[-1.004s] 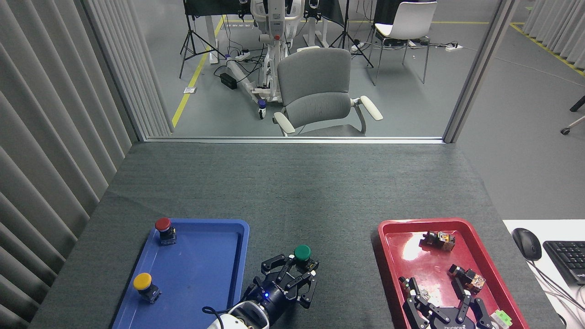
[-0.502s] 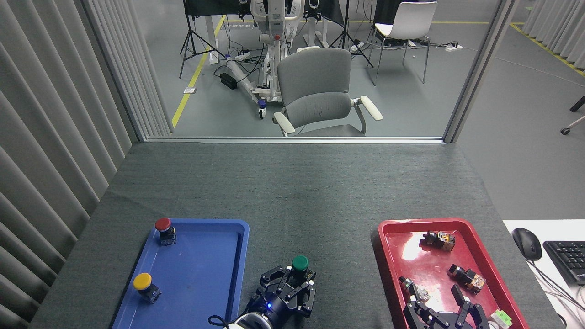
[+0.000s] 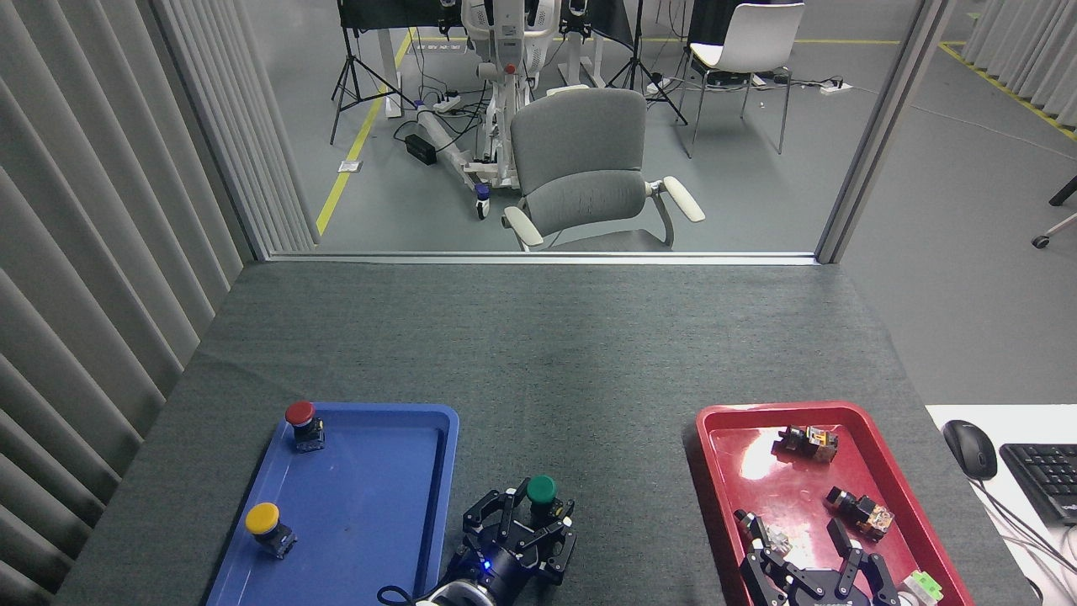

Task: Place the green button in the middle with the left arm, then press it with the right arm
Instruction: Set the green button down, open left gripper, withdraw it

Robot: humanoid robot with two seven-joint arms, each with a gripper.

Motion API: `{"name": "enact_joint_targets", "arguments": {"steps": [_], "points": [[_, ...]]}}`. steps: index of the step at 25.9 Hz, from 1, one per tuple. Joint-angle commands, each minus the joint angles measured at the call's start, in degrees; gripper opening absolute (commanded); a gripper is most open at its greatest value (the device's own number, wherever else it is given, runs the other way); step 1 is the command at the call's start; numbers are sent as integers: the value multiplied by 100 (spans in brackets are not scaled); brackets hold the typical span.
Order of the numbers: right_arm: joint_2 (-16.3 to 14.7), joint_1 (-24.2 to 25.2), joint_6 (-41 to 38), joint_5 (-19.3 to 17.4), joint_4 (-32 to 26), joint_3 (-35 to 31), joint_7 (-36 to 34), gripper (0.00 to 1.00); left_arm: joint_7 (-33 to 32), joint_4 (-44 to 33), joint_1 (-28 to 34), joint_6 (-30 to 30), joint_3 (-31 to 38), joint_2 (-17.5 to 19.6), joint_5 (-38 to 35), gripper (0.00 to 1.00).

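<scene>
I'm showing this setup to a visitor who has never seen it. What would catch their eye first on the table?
Most likely the two bright trays near the front: the blue tray on the left with a red button and a yellow button, and the red tray on the right with small parts. Between them, over the grey mat, the left pincer grips the green button. The right pincer is spread open over the red tray.

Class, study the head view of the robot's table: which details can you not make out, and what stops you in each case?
- Green button: its base is hidden by the left gripper's fingers, so whether it rests on the mat is unclear.
- Right gripper: its palm is cut off by the bottom edge.
- Parts in the red tray: too small to identify.
- Keyboard: cut off by the right edge.
</scene>
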Motion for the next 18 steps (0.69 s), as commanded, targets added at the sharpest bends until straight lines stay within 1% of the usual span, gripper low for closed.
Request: {"name": "enact_joint_targets", "arguments": {"steps": [1,3,7,10,13,16,18], "points": [[45,-72,-5,64,-7,102,-94,99,59,-141,45,26,-5,59,84,99],[45,-81,-5,135,-7,102,-102,99,59,-344,151,35,-5,129,75,99],[54,-99,-5,152,2,120,-102,99,50,-783,292,43,-5,287,75,99],[80,-169,-5,170,-7,252,-102,99,15,-1354,546,61,22,524,75,99],[62,-345,38,337,-7,603,-94,98,-29,-2013,854,70,110,823,101,99],[10,-635,65,363,-77,1131,-94,77,-38,-2453,1170,70,408,1113,119,99],[36,-749,39,381,-34,1227,-94,59,-47,-2620,1337,70,540,1219,119,99]]}}
